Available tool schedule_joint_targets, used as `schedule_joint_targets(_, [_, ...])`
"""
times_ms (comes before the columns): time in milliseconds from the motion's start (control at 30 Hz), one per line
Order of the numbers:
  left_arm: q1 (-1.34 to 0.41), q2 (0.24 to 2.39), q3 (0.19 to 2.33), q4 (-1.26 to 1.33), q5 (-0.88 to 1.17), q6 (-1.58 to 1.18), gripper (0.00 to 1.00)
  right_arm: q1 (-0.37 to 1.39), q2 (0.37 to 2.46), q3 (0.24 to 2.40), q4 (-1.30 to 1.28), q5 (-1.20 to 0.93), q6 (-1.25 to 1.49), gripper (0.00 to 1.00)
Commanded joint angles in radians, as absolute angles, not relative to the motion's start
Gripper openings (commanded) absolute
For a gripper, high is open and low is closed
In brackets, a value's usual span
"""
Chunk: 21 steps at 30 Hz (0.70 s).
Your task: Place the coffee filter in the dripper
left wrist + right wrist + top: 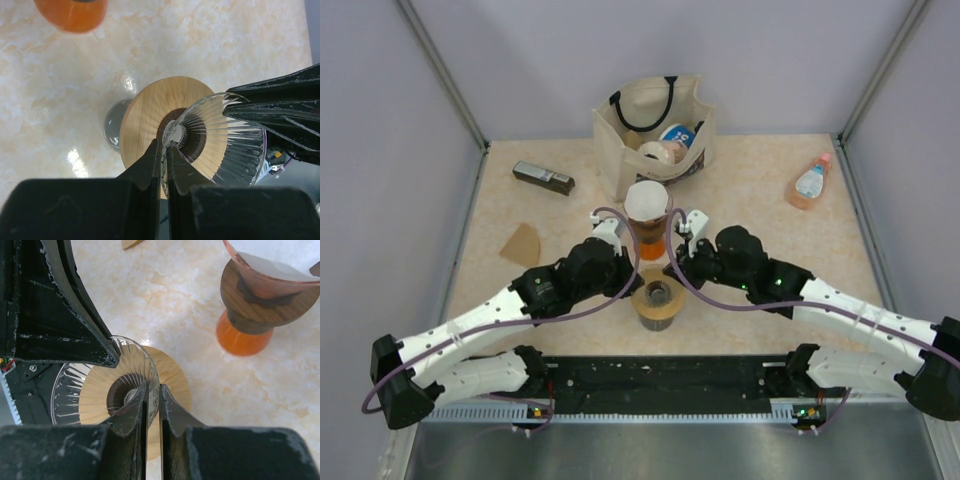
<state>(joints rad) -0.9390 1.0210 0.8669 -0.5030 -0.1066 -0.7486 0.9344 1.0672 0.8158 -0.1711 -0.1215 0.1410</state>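
Count: 2 funnels on the table, 1 white filter. The coffee filter already sits inside the dripper. That's the pinkish translucent cone, and the white paper shows above its rim. The dripper is upright on a dark wood collar, which sits on an orange beaker at table centre, just in front of the tote bag. Neither gripper touches that stack. Both arms are on the second funnel, a clear ribbed funnel with a tan wooden ring around its neck. It sits between the arm tips, nearer the bases than the orange stack. The left gripper is clenched on the funnel's rim wall, jaws nearly together with only the thin wall between them. The right gripper is clamped the same way on the opposite side of the rim, so that's 2 grips on 1 funnel. Each wrist view shows the other arm's finger on the far rim. A grey rounded thing peeks out under the ring; can't tell what it is. Elsewhere there's 1 tan fan-shaped piece flat at left, well apart from the arms. At back left is 1 dark bar, and at back right 1 orange bottle standing upright. The tote bag holds a few round items, too small to count.
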Motion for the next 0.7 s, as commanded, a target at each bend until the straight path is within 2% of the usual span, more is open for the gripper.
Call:
schedule_joint_targets(0, [-0.951,1.031,0.732,-0.471,-0.183,-0.650,0.00,0.962,1.101,0.718,-0.258,-0.155,0.035,0.00])
schedule_joint_targets(100, [-0.951,1.041,0.716,-0.472,-0.205,-0.641,0.00,0.962,1.115,0.722,-0.274,-0.107,0.067,0.00])
schedule_joint_targets(233, [-0.950,1.127,0.823,-0.584,-0.215,-0.667,0.00,0.962,1.158,0.738,-0.316,-0.112,0.133,0.00])
schedule_joint_targets(367, [-0.951,1.184,0.859,-0.640,-0.153,-0.690,0.00,0.942,1.177,0.716,-0.353,-0.121,0.196,0.00])
schedule_joint_targets(667, [-0.951,1.232,0.785,-0.600,-0.133,-0.750,0.00,0.930,1.153,0.640,-0.319,-0.123,0.195,0.00])
